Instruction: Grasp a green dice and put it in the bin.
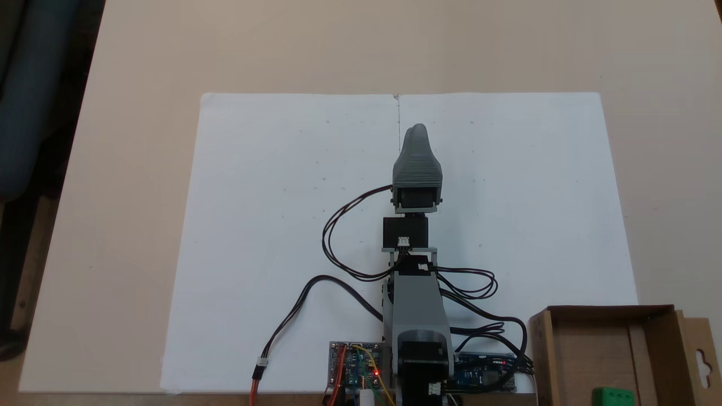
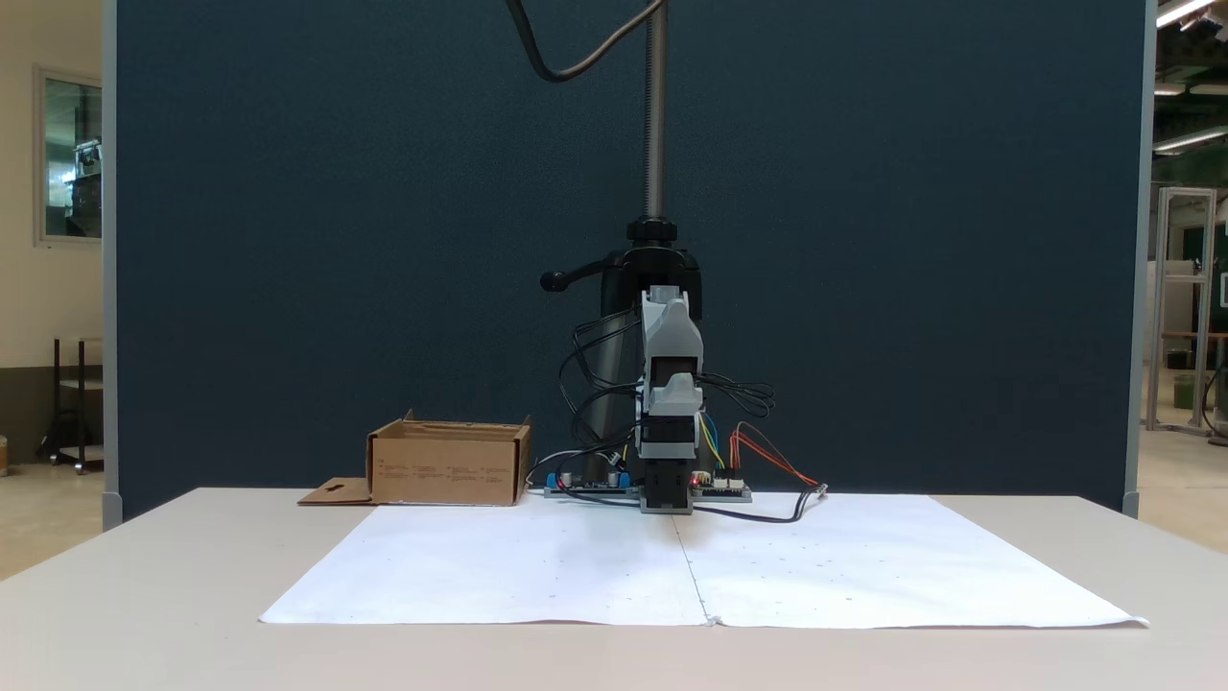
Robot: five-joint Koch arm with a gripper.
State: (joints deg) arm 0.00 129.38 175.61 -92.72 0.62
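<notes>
The green dice (image 1: 612, 396) already lies inside the bin (image 1: 586, 349), low against the near wall at the bottom right of the fixed view from above, with just its top face and 1 edge showing above the picture's border. The bin sits beside the arm's base, over a corner of the white paper sheet (image 1: 271, 225), its side flap with the keyhole cutout (image 1: 702, 361) folded out; from the front, in the other fixed view, the bin (image 2: 449, 465) stands left of the arm and its walls hide the cube. The gripper (image 1: 418, 135) is folded over the middle of the sheet, well apart from the bin, and holds nothing; its 2 jaws lie in line for both cameras, so I cannot tell how far apart they stand. Judged by how things lie, the task looks done. The dice seems a light, rigid plastic cube with smooth faces that could slip, so any grasp would best close squarely on 2 opposite flat faces, not on corners.
</notes>
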